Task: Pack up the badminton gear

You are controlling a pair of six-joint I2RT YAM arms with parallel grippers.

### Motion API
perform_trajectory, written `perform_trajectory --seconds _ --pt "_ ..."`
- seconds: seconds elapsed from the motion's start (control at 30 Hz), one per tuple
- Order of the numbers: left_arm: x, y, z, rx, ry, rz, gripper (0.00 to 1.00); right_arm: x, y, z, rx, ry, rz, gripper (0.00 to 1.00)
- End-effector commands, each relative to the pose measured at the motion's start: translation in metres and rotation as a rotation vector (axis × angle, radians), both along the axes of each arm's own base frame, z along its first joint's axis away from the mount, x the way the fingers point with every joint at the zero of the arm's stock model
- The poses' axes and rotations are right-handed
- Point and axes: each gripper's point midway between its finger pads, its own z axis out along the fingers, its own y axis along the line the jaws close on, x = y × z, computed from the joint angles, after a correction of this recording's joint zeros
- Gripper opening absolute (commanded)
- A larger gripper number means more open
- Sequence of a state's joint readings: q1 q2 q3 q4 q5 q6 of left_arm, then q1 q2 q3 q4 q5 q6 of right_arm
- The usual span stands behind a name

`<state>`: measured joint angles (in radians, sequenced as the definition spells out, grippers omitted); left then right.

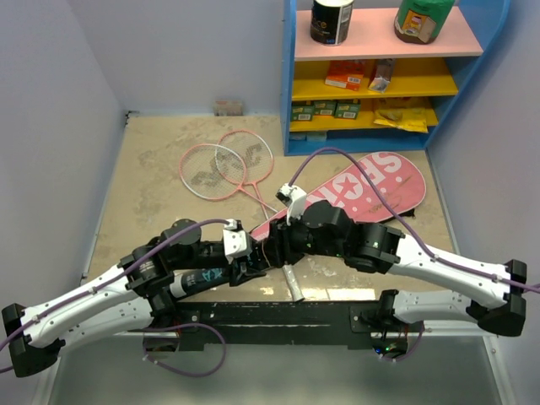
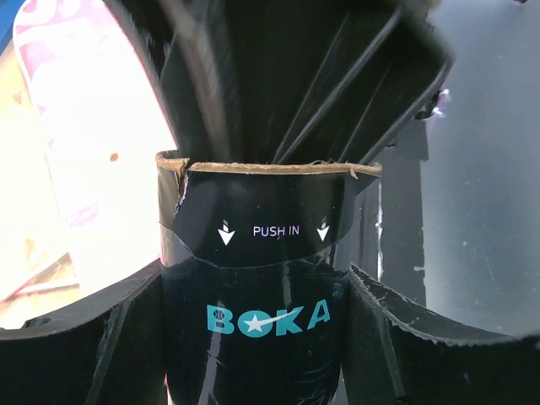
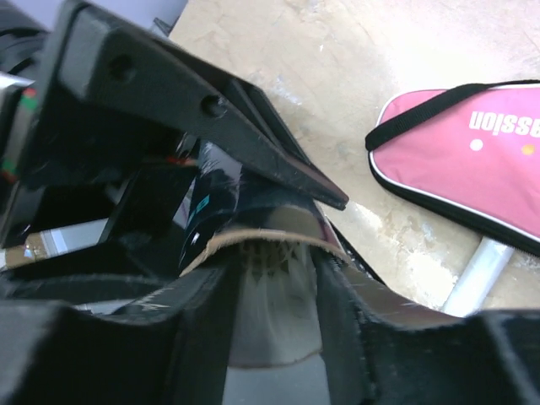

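Over the near edge of the counter (image 1: 152,194), the jaws of the left gripper (image 2: 257,329) clamp a black shuttle tube (image 2: 268,245) printed "BOKA" and "PUSH IN", while the jaws of the right gripper (image 3: 274,337) open by a white shuttlecock (image 3: 270,295) at its open mouth; a pink bag (image 3: 481,160) reading "assion" and two rackets (image 1: 224,164) lie beyond.

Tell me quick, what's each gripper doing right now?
Left gripper: closed on the black shuttle tube.
Right gripper: opening by a white shuttlecock at the tube's mouth.
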<state>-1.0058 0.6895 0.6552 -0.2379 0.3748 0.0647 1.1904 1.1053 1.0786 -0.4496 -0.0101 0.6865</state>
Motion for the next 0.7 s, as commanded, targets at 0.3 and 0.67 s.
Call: perform_trajectory --seconds 0.3,0.67 --pt "0.007 -0.018 0.06 -0.203 -0.082 -0.005 0.0 0.02 -0.081 0.05 -0.054 -0.103 -0.272 0.6" --pt "0.016 -0.021 0.049 -0.15 -0.059 0.037 0.0 0.147 -0.162 0.002 -0.374 -0.173 -0.743 0.57"
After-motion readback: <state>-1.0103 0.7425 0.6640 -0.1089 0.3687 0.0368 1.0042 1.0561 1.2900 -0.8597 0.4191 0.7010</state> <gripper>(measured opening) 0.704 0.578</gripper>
